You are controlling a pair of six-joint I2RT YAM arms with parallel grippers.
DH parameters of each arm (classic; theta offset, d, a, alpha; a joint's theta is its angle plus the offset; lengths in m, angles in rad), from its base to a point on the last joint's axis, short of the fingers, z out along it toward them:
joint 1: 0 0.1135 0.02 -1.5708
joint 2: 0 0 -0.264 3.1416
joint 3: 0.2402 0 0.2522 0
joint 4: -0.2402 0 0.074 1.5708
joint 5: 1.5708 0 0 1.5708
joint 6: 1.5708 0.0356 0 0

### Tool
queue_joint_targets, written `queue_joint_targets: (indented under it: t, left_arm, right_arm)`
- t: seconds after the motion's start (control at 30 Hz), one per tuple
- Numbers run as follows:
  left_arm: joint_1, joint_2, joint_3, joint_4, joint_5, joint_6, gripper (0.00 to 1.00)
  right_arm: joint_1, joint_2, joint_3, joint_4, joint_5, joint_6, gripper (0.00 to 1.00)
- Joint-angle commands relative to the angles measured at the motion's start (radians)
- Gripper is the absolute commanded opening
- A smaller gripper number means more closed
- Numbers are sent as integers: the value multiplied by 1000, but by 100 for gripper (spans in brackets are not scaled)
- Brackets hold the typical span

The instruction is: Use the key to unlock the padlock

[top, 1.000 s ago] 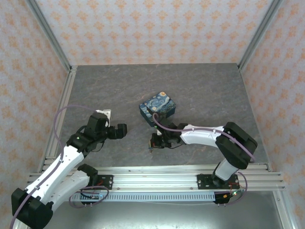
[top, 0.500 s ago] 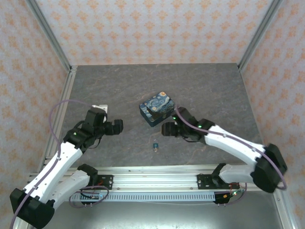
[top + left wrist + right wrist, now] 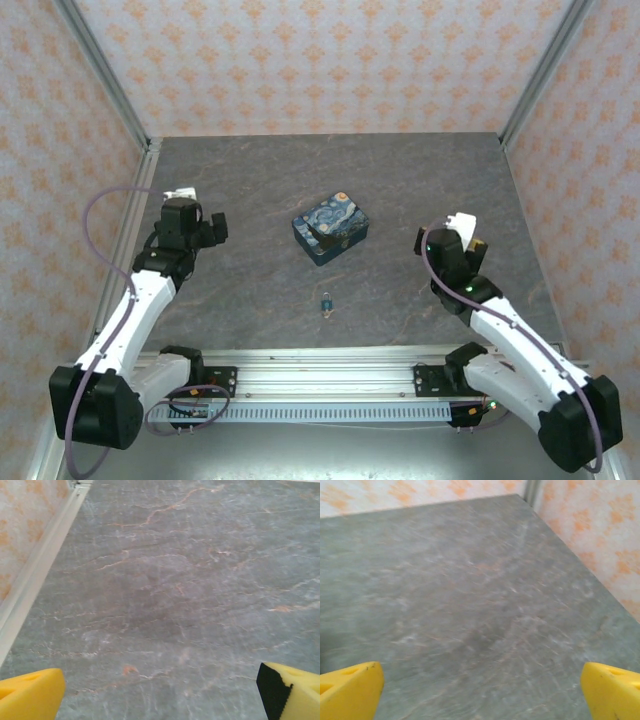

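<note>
Grey tabletop (image 3: pixel 430 180): blue swirl tin (image 3: pixel 331 227) approx. ctr. L gripper (image 3: pixel 160 695) and R gripper (image 3: pixel 480 690): jaws wide open, nothing held. Padlock (image 3: pixel 327 303) lies on tabletop, near side of tin, btwn arms, well apart from both grippers.

Top view comes through bright and even, soft light from overhead; the tin (image 3: pixel 331 228) throws just a faint, short shadow on the table (image 3: pixel 420 180). Left wrist view is fairly crisp on the marble veins, with the yellow fingers (image 3: pixel 30 695) soft at the bottom corners. Right wrist view is smeared with blur all over.
</note>
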Motion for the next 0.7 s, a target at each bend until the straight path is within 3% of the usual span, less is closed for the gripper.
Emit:
queue_joint_targets:
  t: [0.0, 0.23, 0.37, 0.5, 0.6, 0.67]
  left_arm:
    - [16, 36, -91, 205, -97, 80, 100]
    - [19, 142, -328, 703, -96, 33, 100]
    - [20, 206, -396, 898, -99, 68, 100]
    - [19, 272, -387, 987, -3, 96, 100]
    - [19, 352, -390, 1073, -10, 104, 100]
    - [19, 415, -385, 1117, -18, 104, 100]
  right_arm:
    - [-83, 23, -118, 370, 69, -111, 100]
    - [-284, 183, -274, 744, -2, -21, 100]
    - [-300, 288, -288, 919, -66, -61, 100]
    - [-308, 428, -282, 1086, -96, -96, 100]
    - [-320, 555, -275, 1214, -120, -109, 100]
    - [-320, 539, -247, 1133, -201, -129, 100]
